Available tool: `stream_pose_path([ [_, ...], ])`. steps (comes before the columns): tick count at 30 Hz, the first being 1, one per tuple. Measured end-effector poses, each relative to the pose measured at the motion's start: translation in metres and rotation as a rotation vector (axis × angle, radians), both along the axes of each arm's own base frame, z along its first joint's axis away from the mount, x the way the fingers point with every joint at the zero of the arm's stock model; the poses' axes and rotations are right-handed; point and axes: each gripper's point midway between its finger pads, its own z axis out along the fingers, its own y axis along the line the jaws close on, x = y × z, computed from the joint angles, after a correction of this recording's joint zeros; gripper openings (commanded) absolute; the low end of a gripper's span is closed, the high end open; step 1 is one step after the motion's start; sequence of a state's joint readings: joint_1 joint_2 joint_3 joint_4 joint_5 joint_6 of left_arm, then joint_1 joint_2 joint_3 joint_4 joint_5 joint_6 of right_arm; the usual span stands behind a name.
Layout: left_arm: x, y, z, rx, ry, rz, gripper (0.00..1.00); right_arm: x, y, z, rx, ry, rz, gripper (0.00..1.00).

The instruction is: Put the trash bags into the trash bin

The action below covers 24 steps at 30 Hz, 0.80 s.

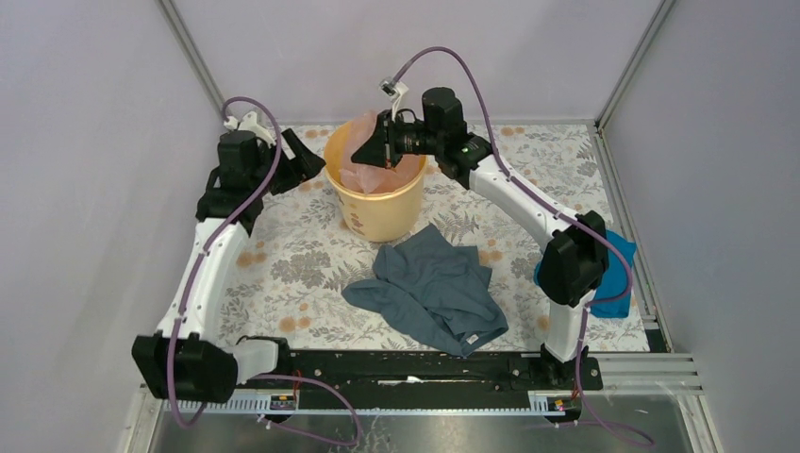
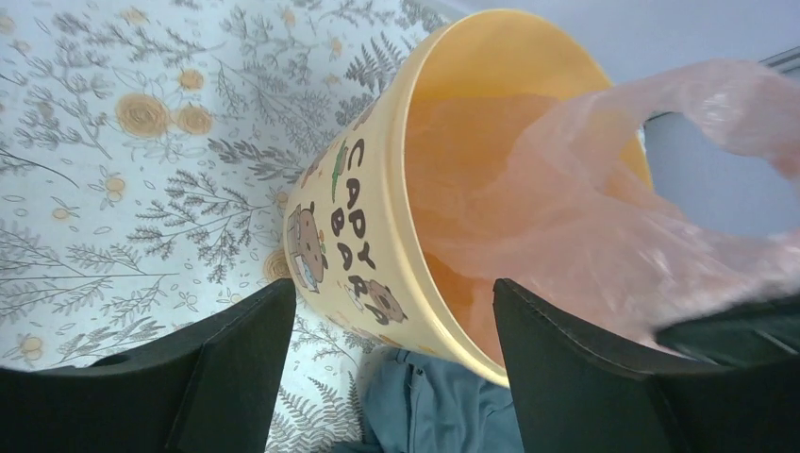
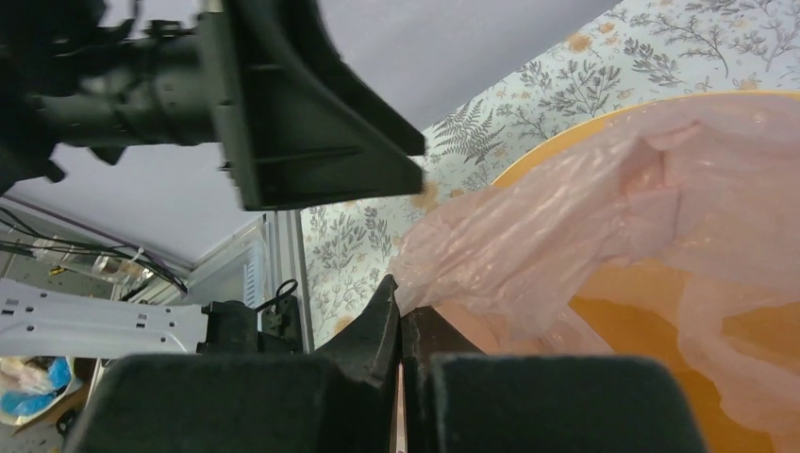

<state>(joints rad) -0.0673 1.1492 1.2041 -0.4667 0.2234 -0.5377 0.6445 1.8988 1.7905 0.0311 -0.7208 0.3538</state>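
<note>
Trash bag (image 1: 382, 176) half inside trash bin (image 1: 382, 219), pinched in closed right pincer (image 3: 401, 316) over bin rim; left pincer (image 2: 394, 316) beside bin, spread wide, empty.

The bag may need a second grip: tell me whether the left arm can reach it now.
Probably yes: the left fingers stand open beside the trash bin rim, the pink bag just past it, nothing between.
</note>
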Motion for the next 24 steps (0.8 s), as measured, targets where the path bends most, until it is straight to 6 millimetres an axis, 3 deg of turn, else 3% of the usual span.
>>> stream_pose_path([
  [6,0.027,-0.004,-0.035,-0.005,0.096,-0.003,0.75,-0.003,0.002,-0.010,-0.020,0.028,0.038,0.00],
  [12,0.048,-0.006,-0.045,0.000,0.089,0.001,0.51,0.000,0.008,-0.027,-0.046,0.071,0.060,0.00],
  [15,0.054,-0.008,-0.052,0.018,0.097,0.024,0.46,0.000,0.008,-0.031,-0.057,0.083,0.060,0.00],
  [20,0.050,-0.030,-0.057,0.078,0.089,0.055,0.23,0.001,0.009,-0.021,-0.048,0.070,0.060,0.00],
  [24,0.035,-0.022,-0.056,0.078,0.087,0.151,0.10,0.002,0.010,-0.017,-0.041,0.062,0.058,0.00],
])
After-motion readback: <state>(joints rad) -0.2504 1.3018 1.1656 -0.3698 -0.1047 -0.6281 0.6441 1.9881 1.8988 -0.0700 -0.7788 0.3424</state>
